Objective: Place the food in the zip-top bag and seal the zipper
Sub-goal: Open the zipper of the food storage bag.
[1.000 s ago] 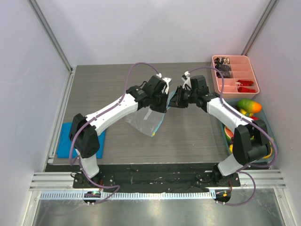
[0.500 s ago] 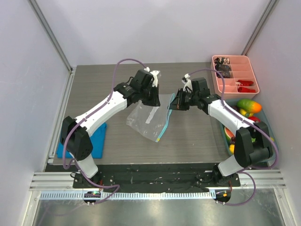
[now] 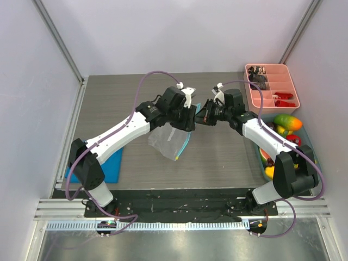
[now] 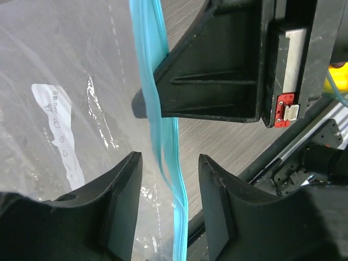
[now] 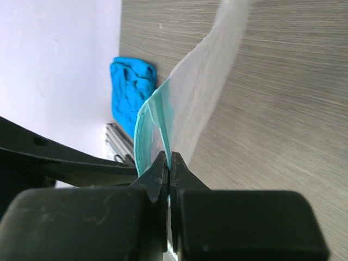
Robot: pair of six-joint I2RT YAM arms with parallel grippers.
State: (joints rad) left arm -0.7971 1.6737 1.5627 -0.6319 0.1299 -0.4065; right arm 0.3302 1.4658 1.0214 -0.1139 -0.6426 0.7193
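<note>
Table: grey wood-grain top [image 3: 228, 157], pale panels standing on three sides.
Near left: a blue cloth [image 3: 112, 166] lying flat — part of it hidden in the overhead view.
Far right corner: a pink tray [image 3: 269, 66] with compartments, small dark and red pieces inside.
Right edge: a teal bin [image 3: 310, 144] holding toy fruit [image 3: 287, 122], just nearer than the tray.
Near edge: a black plate [image 3: 179, 204] under both arm bases.

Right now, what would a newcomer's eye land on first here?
The clear zip-top bag hanging mid-table between the two arms, with the right jaws shut on its teal zipper and the left jaws open either side of that strip. Then the bright toy food piled at the far right of the overhead view, none visibly in the bag.
</note>
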